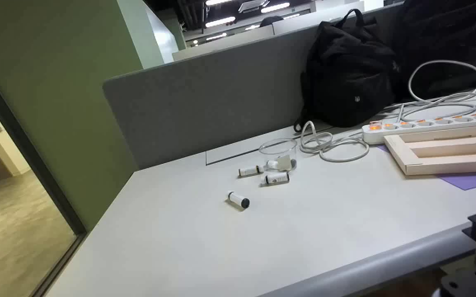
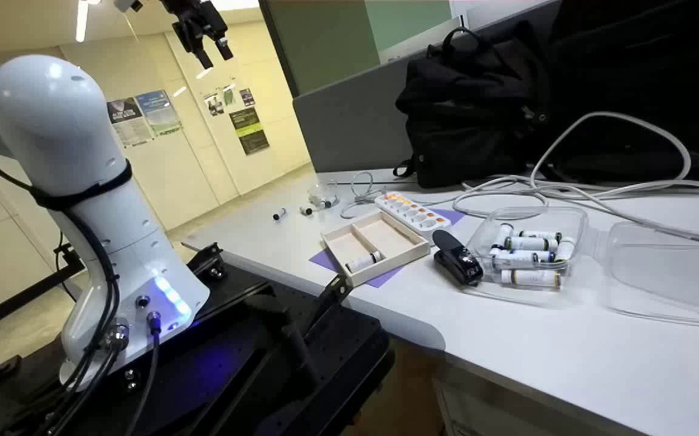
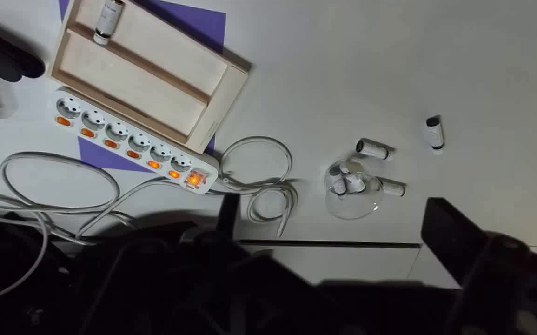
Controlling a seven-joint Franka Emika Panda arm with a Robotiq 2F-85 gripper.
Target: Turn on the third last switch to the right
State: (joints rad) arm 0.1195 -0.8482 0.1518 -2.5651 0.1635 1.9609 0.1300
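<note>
grey office partition (image 1: 221, 99) along the back, black backpack (image 1: 349, 74) in front of it, white desk (image 1: 172, 239) holding everything up. what matters is the white power strip (image 3: 128, 139), lying partly over a purple sheet (image 3: 198, 23) just beside a divided wooden tray (image 3: 217, 109).

progress check: i'd say the target press hasn't been done. the main switch (image 3: 194, 180) at the strip's end is glowing. of the six small switches (image 3: 132, 154), the two nearest it look lit and the other four look dull orange, so probably off. counting from the end away from the main one, the third-last switch (image 3: 110, 144) is one of the dull ones. fair warning, the wording's vague: count from the opposite end and you land on a different one, so that's my best guess.

jaws are spread wide, nothing between them that i can see, hanging high and well apart from the strip. so basically all the actual work is left imo: get over there, come down, probably close up to make a decent poker, tip that switch and check it lights up.
</note>
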